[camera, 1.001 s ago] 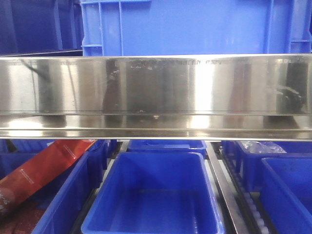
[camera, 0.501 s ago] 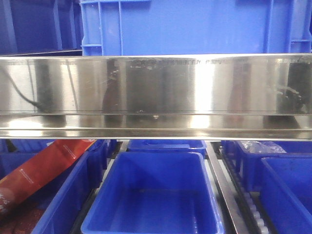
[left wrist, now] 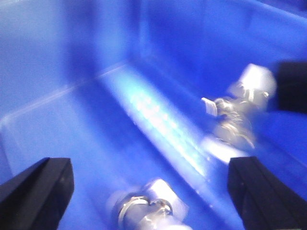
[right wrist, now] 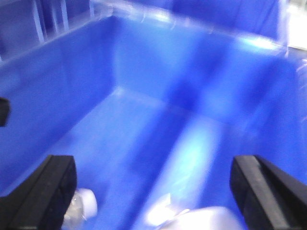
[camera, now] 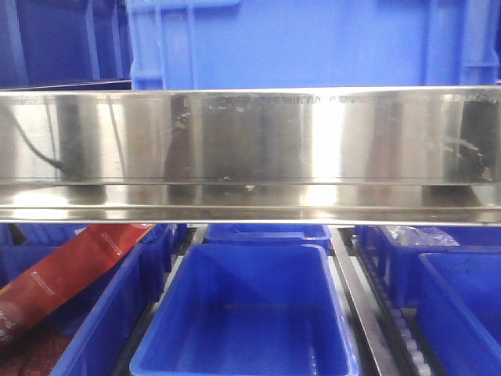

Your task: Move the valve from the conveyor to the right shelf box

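A broad polished steel rail [camera: 250, 149] runs across the front view, mirror-bright, with a large blue crate [camera: 313, 43] standing behind and above it; below the rail lie rows of blue bins on a roller rack [camera: 407, 337]; the conveyor does not show in any view.

Against the picture half a second ago, little differs: the rail, bins and red packet sit as they did, and only the large blue crate and the dark reflections at the rail's left and right ends have shifted slightly.

The middle bin [camera: 246, 313] below the rail is open and bare inside; the bin to its left holds a long red packet [camera: 70, 270] lying aslant; a bin at the upper right holds something in clear wrapping [camera: 411, 235], too small to make out.

The left wrist view, blurred, looks into a blue box [left wrist: 96, 72]; the left claw [left wrist: 153, 191] has its two black fingers wide apart with nothing between them; one metal valve [left wrist: 237, 112] lies on the box floor towards the right, and a second valve [left wrist: 146, 208] lies near the bottom edge between the fingers but ungripped.

The right wrist view, also blurred, looks into the same blue box [right wrist: 158, 72]; the right claw [right wrist: 153, 191] likewise stands spread and holds nothing; a pale metallic shape [right wrist: 84, 206] lies just beside the left finger, and another pale shape [right wrist: 201, 218] at the bottom edge, both too smeared to name.
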You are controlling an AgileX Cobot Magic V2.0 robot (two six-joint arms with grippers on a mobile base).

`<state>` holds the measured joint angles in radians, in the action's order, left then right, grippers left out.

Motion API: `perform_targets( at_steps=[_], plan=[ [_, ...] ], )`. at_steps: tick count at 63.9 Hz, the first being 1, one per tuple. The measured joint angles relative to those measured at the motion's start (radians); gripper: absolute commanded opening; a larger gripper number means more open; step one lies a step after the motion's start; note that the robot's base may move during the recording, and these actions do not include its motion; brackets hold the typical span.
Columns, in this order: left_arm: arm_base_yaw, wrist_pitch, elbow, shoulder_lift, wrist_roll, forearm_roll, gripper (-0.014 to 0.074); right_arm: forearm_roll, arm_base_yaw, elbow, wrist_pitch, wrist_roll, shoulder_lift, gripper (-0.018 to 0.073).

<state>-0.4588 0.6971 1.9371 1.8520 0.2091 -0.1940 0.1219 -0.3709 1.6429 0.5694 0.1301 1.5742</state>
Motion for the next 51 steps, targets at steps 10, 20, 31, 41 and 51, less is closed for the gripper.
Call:
perform_targets(
  at_steps=[10, 20, 31, 41, 51],
  plan=[
    [0.000, 0.021, 0.000, -0.084, 0.000, 0.027, 0.0342, 0.000, 0.000, 0.000, 0.038, 0.000, -0.082, 0.0087],
    [0.007, 0.112, 0.004, -0.185, 0.000, 0.040, -0.0007, 0.000, 0.000, 0.000, 0.080, 0.000, -0.191, -0.0163],
    [0.064, 0.249, -0.008, -0.288, -0.022, 0.043, -0.0111, 0.000, 0.000, -0.065, 0.077, 0.000, -0.332, -0.0160],
    [0.113, 0.231, -0.133, -0.433, -0.043, 0.050, -0.0111, 0.000, 0.000, -0.255, -0.005, 0.000, -0.492, -0.0160],
    [0.121, 0.075, -0.399, -0.652, -0.045, 0.050, -0.0111, -0.004, 0.000, -0.538, -0.157, 0.000, -0.684, -0.0160]
  ],
)
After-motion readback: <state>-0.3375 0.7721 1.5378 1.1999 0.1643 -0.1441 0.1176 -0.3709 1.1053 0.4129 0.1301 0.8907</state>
